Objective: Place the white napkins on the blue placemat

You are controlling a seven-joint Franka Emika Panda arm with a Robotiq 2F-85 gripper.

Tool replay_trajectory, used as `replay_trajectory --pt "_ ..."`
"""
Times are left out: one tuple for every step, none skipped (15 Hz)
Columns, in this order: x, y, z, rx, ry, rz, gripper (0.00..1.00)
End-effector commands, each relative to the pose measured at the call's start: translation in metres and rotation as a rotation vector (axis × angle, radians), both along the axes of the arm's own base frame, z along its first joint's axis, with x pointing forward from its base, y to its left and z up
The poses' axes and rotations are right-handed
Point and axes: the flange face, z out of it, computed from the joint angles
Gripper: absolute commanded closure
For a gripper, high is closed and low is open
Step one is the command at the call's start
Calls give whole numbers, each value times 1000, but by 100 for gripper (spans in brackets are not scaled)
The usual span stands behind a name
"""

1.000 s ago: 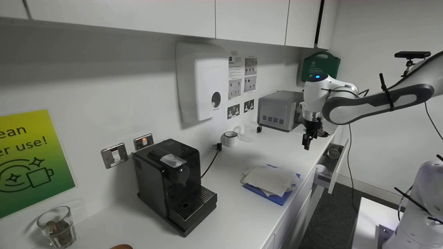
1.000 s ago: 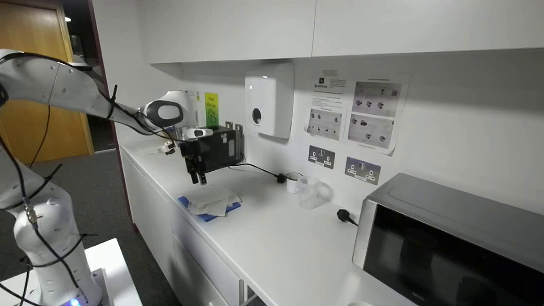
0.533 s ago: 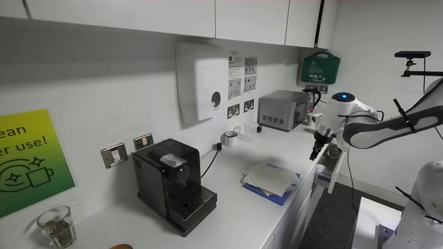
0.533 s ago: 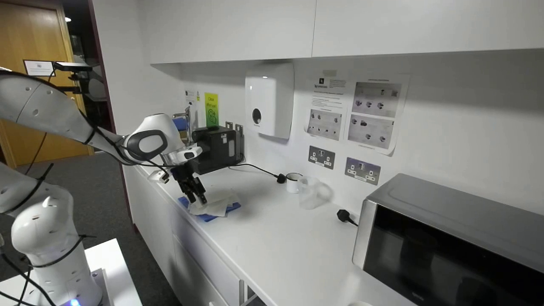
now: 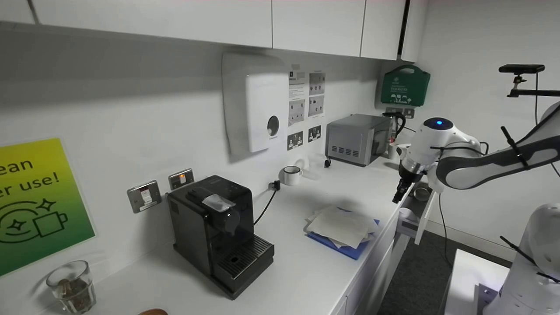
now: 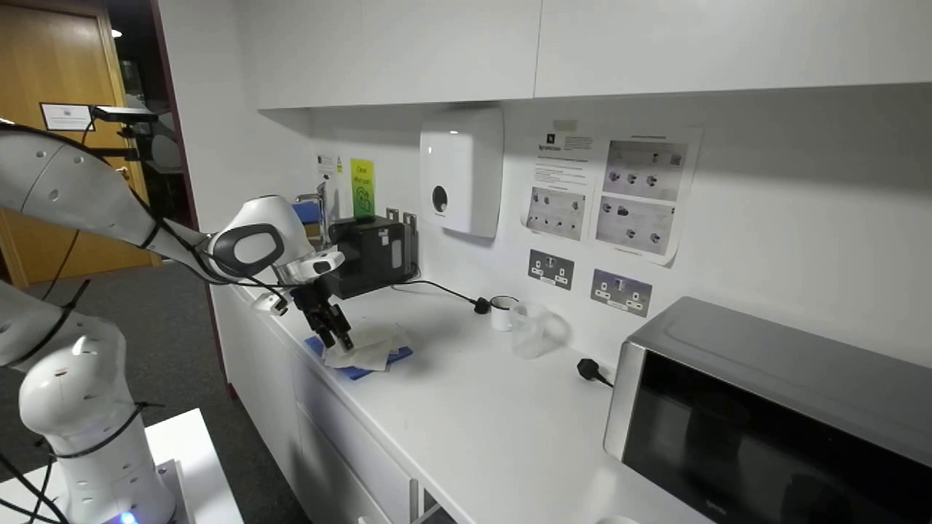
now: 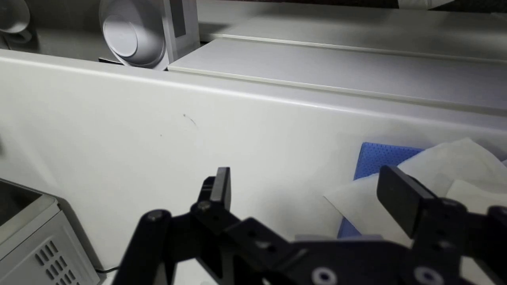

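Several white napkins (image 5: 339,225) lie in a loose, overlapping stack on the blue placemat (image 5: 353,253) near the counter's front edge. Both exterior views show blue corners sticking out from under the napkins (image 6: 375,355). In the wrist view, the napkins (image 7: 447,164) and a dotted corner of the placemat (image 7: 374,158) are at the right, partly hidden by a finger. My gripper (image 7: 305,178) is open, with nothing held between its fingers. Tilted, it hangs above the counter near the front edge, apart from the napkins, as an exterior view shows the gripper (image 5: 397,199).
An open drawer (image 5: 426,218) with cups juts out below the gripper. A black coffee machine (image 5: 214,232), white mug (image 5: 292,176) and microwave (image 5: 356,138) stand along the wall, under a white dispenser (image 5: 258,105). A clear plastic cup (image 6: 528,331) is beside the mug.
My gripper has come down, tilted and drawn back toward the robot's base, mostly in the earlier half second; since then it has hardly moved. The napkins and placemat lie as before.
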Motion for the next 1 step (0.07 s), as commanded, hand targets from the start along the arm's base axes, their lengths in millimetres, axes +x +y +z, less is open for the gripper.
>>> replay_trajectory --pt "0 0 1 0 0 0 0"
